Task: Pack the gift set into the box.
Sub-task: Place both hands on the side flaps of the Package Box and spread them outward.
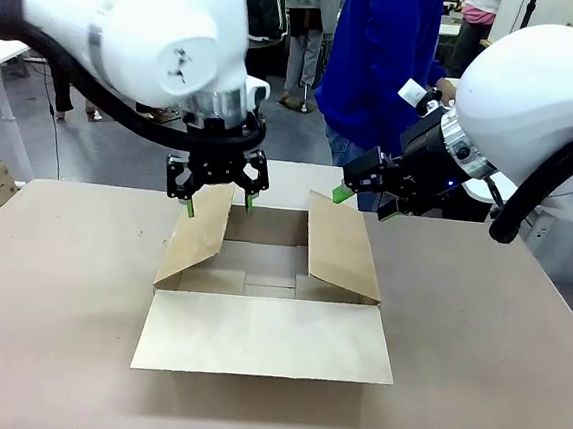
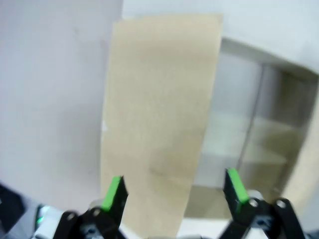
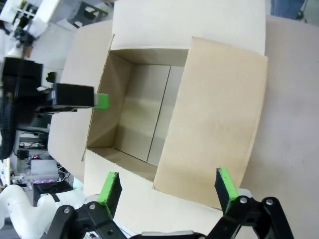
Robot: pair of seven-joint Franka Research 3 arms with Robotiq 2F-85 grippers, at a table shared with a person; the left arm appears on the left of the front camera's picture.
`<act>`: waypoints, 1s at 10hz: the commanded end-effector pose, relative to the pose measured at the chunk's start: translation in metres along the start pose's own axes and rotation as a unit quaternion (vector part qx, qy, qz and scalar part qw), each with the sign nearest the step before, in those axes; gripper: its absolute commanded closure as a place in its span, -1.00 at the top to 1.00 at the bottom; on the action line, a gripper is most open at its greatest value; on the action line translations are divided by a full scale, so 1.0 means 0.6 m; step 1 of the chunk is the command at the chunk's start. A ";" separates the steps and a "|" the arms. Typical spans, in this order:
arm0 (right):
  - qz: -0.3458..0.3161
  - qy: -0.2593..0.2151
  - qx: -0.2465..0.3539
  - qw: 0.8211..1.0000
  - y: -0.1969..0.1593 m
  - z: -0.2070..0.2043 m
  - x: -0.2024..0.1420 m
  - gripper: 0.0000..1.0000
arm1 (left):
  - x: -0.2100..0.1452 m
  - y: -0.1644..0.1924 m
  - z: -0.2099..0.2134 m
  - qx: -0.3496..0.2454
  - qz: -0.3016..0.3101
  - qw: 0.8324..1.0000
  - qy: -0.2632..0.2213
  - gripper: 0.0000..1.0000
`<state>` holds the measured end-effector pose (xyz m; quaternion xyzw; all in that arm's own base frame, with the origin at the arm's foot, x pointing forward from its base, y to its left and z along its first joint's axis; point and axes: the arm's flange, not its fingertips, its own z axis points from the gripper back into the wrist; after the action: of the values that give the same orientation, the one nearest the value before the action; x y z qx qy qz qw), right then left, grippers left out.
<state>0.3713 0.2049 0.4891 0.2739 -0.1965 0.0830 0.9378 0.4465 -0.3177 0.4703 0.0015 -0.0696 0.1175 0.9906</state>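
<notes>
Left gripper (image 1: 216, 196) is hanging over the large, shallow, plain brown corrugated cardboard box (image 1: 266, 338), its green-padded fingers spread apart and straddling the top edge of the box's left flap (image 1: 199, 237). In the left wrist view the flap is rising between the two pads with space on either side, so nothing is being pinched. Right gripper (image 1: 365, 203) is reaching in from the other side, its fingers also spread wide, hovering just beside the upper outer edge of the right flap (image 1: 342, 245); whether a pad is touching the cardboard cannot be told.

The box is sitting in the middle of the tan tabletop (image 1: 58, 305), mouth up. Both side flaps are standing tilted over the opening, the near flap is lying flat toward the robot and the far flap is lying back. The right wrist view is looking down into the box at a slant, and only its bare cardboard floor and walls are showing.

Judging by that, the task is at an early stage: the box is open and the grippers look to be tending its flaps, while the gift set is not yet inside and closing is not yet begun. A person in a blue top (image 1: 381, 52) is standing at the far side of the tabletop.
</notes>
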 end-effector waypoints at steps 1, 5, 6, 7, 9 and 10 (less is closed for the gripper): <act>-0.001 0.003 0.001 1.000 0.001 0.001 0.002 1.00 | 0.011 -0.030 -0.014 0.060 0.017 0.998 -0.022 1.00; -0.001 0.003 0.001 1.000 0.001 0.001 0.002 1.00 | 0.007 -0.027 -0.029 0.141 0.013 0.988 -0.068 1.00; -0.001 0.003 0.001 1.000 0.001 0.001 0.002 1.00 | 0.004 -0.019 -0.024 0.148 0.008 0.986 -0.073 1.00; -0.001 0.003 0.001 1.000 0.001 0.001 0.002 1.00 | 0.002 -0.005 -0.014 0.150 0.007 0.985 -0.082 1.00; -0.001 0.003 0.001 1.000 0.001 0.001 0.002 1.00 | 0.004 0.022 0.015 0.128 0.011 0.987 -0.094 1.00; -0.001 0.003 0.001 1.000 0.001 0.001 0.002 1.00 | 0.014 0.043 0.024 0.116 0.023 0.989 -0.092 1.00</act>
<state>0.3713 0.2049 0.4890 0.2739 -0.1965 0.0830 0.9378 0.4512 -0.3108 0.4846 0.1402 -0.1395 0.1422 0.9699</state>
